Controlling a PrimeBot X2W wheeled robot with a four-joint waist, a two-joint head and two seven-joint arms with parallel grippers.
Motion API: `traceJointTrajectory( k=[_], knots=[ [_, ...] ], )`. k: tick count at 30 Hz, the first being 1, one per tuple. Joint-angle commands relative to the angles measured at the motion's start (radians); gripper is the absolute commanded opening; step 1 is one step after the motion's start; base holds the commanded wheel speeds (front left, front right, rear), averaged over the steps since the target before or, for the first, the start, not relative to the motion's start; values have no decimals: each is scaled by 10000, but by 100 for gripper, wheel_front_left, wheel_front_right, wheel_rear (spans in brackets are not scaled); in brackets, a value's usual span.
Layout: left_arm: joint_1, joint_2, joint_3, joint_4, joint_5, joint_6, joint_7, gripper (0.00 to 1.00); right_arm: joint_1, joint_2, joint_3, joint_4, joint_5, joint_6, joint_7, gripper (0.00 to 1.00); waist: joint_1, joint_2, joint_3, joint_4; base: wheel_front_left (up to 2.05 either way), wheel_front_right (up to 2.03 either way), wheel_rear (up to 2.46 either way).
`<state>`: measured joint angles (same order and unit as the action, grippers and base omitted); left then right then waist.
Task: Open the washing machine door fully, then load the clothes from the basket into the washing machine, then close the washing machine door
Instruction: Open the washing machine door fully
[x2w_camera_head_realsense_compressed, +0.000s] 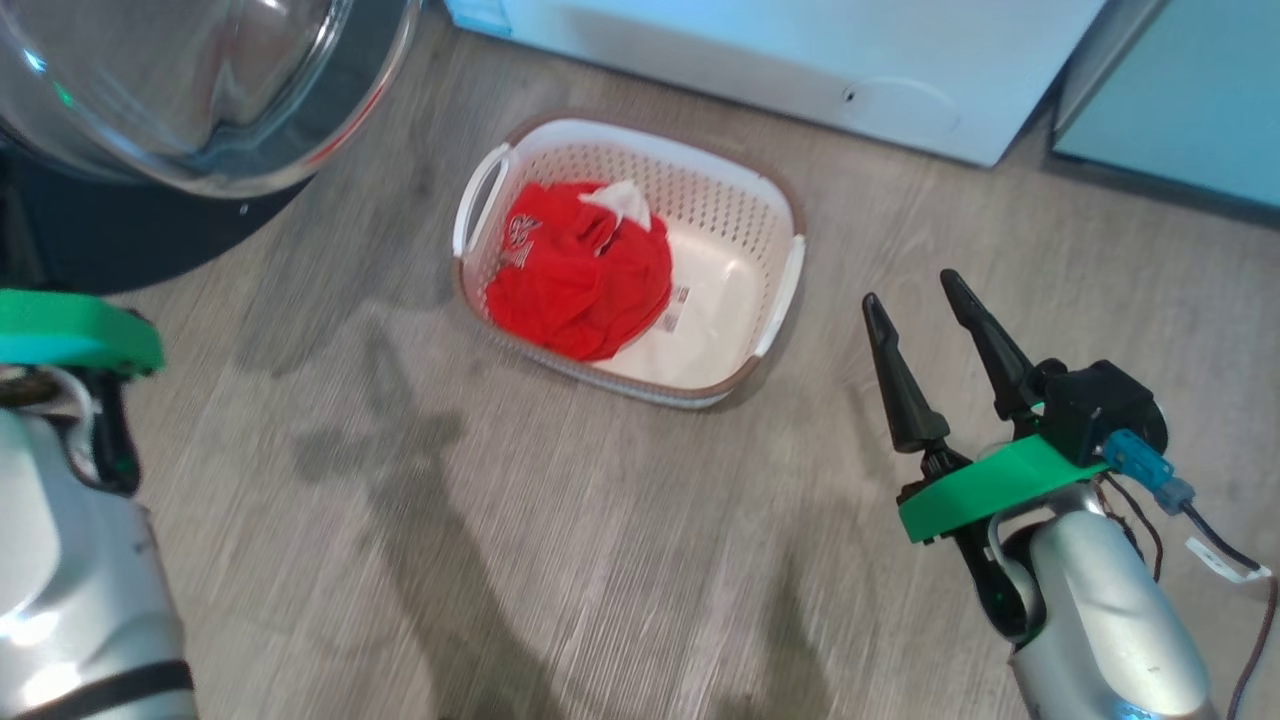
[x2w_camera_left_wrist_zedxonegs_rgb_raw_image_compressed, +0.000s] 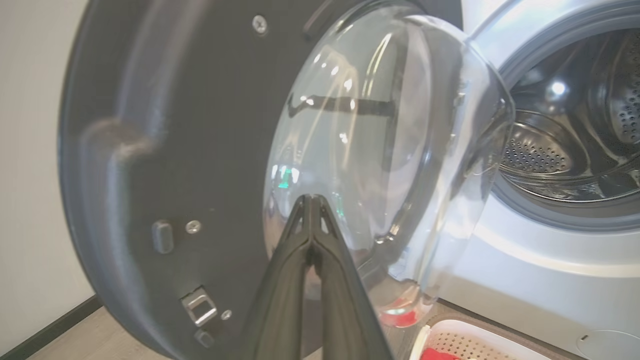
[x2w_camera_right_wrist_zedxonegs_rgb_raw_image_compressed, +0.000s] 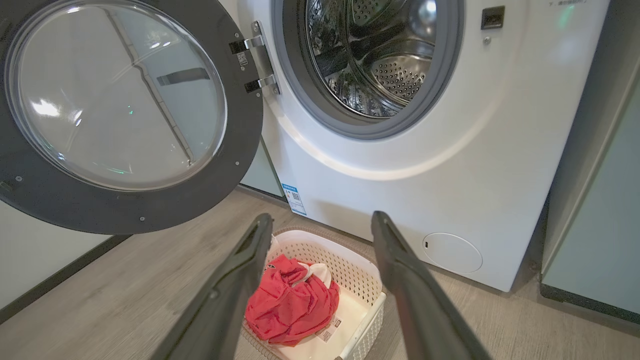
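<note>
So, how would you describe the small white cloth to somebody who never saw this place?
Find the white washing machine; on the floor before it stands a cream basket. Inside, on the red clothes, lies the white cloth, the only pale fabric there.

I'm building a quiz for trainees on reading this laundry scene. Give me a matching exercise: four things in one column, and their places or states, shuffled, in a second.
Column one:
1. door
2. clothes
3. left tool
4. right tool

Column two:
a. jaws apart
b. lying in the basket
c. swung wide open
d. jaws closed together

Pairs: 1-c, 2-b, 3-d, 4-a
</note>
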<state>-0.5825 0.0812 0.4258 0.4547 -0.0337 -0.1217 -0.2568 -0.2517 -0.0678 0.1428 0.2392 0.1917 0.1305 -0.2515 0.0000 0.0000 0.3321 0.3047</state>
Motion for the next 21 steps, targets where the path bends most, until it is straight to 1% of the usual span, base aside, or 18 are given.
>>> traceJointTrajectory(
  k=[1, 5, 12, 17, 21],
  knots=[
    [-11, 356, 107, -451, 91, -56, -49, 0, 67, 145, 286, -248, 91, 2, -86, 100, 0, 0, -238, -171, 0, 0, 0],
    [420, 209, -478, -704, 113, -74, -49, 0, -1, 165, 252, -227, 242, 2, -98, 100, 0, 0, -636, -494, 0, 0, 0],
    [1387, 102, -1438, -1228, 112, -86, -49, 0, 54, 173, 95, -320, 629, 2, -101, 100, 0, 0, -1281, -1370, 0, 0, 0],
    [2089, -21, -1782, -1594, -90, -88, -49, 0, 171, 174, -7, -408, 772, 2, -101, 100, 0, 0, -1700, -2096, 0, 0, 0],
    [2638, -131, -1868, -1933, -234, -88, -49, 0, 331, 174, -127, -503, 818, 2, -102, 100, 0, 0, -1963, -2692, 0, 0, 0]
  ],
)
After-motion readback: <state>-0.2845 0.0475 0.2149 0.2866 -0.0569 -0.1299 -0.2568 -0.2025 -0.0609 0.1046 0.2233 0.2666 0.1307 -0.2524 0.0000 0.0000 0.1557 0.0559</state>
